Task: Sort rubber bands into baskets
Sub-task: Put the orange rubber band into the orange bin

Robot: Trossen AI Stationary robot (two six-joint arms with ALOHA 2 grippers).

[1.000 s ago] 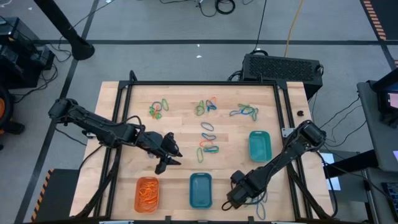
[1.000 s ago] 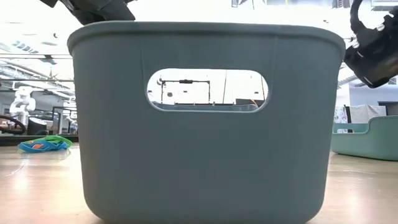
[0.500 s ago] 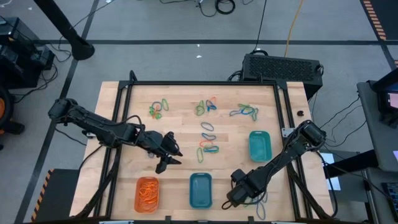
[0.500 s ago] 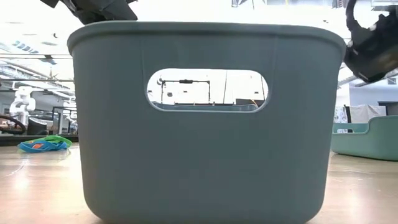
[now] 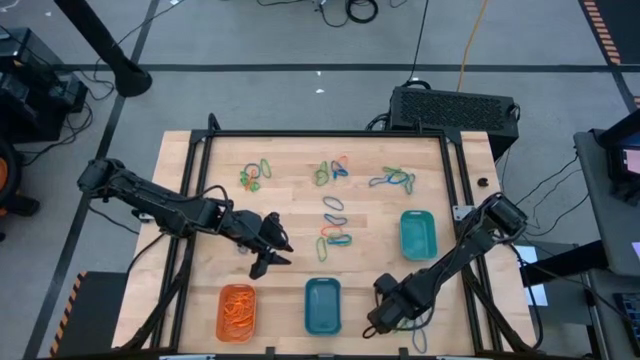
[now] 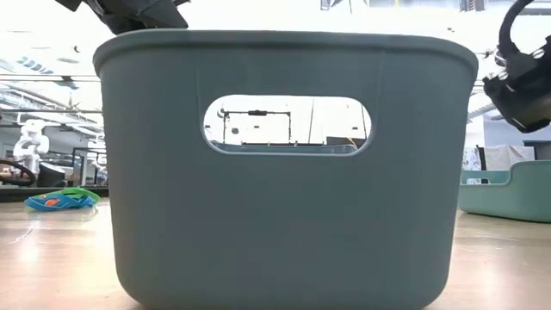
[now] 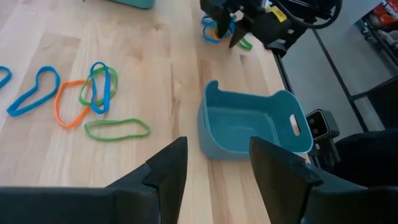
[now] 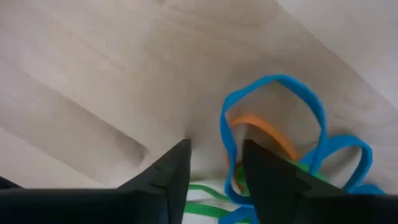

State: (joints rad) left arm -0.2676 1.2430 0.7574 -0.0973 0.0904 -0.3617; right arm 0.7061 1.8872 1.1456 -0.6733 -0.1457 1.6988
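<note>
Wooden tabletop [image 5: 290,185] carries scattered rubber bands [image 5: 335,235] (light, limp, snag-prone). Right gripper [image 8: 214,163], jaws narrowly apart, should pinch one blue strand [image 8: 225,134]; left gripper [image 5: 272,250] hovers open.

No readable text, labels, brands or numbers in any view; baskets, worktop and arms carry no legible marking; yellow patch on the far arm in the left wrist view too small to read.
</note>
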